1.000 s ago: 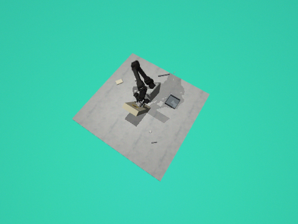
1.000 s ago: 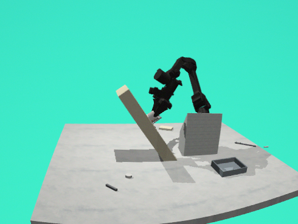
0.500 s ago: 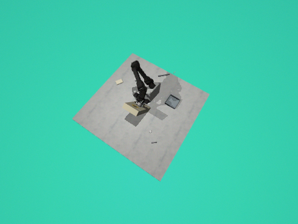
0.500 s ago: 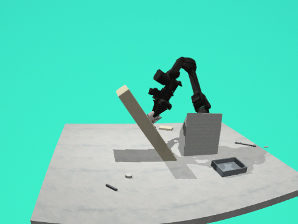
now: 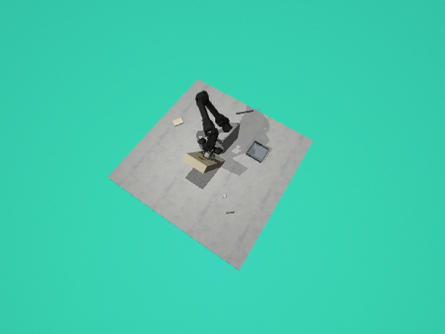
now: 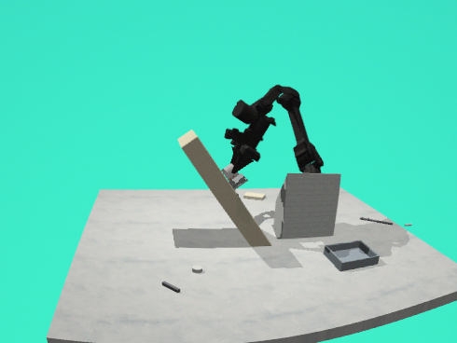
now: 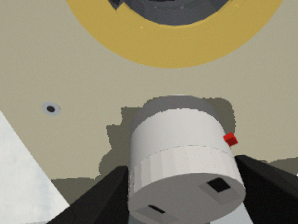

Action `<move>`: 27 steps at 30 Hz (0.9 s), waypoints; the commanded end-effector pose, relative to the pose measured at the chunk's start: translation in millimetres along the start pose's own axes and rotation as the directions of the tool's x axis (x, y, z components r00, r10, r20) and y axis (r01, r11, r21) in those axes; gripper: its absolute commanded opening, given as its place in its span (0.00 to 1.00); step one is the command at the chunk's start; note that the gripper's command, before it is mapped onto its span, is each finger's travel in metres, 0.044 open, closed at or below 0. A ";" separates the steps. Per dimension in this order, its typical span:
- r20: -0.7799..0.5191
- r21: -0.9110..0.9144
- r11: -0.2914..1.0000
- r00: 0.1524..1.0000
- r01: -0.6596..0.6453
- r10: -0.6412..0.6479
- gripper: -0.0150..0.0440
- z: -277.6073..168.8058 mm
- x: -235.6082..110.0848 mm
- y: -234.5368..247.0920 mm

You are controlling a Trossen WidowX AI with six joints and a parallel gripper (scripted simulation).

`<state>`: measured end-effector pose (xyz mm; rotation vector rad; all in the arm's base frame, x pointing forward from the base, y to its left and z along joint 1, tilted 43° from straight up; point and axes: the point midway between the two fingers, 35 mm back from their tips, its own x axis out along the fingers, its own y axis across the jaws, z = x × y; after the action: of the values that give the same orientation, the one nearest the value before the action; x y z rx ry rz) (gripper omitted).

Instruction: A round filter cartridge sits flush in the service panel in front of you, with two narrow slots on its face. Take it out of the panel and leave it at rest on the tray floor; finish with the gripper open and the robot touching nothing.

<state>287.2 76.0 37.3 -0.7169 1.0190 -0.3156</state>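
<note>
White and round, the filter cartridge [image 7: 182, 165] sits between the two black fingers of the end effector [image 7: 182, 196], which is closed on its sides. Two dark slots show on its near face, and a small red tab [image 7: 230, 140] sticks out at its right edge. Beyond it lies the tan panel [image 7: 60, 63], with a yellow ring [image 7: 80, 10] around a dark opening. In the exterior view the panel [image 6: 219, 186] leans as a tilted slab on a grey surface [image 6: 140, 261]; the black arm [image 6: 294, 121] rises from a grey block [image 6: 308, 205] and reaches down to it. A dark tray [image 6: 351, 255] lies well apart, to the near right.
</note>
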 end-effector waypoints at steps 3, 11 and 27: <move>0.004 -0.001 1.000 1.000 -0.005 0.005 0.25 6.4 -26.1 3.7; 0.003 -0.002 1.000 1.000 -0.004 0.004 0.25 7.9 -70.0 3.2; 0.005 0.000 1.000 1.000 -0.004 0.004 0.25 10.4 -82.2 48.5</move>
<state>251.1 150.3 72.8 -0.7215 1.0164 -0.3144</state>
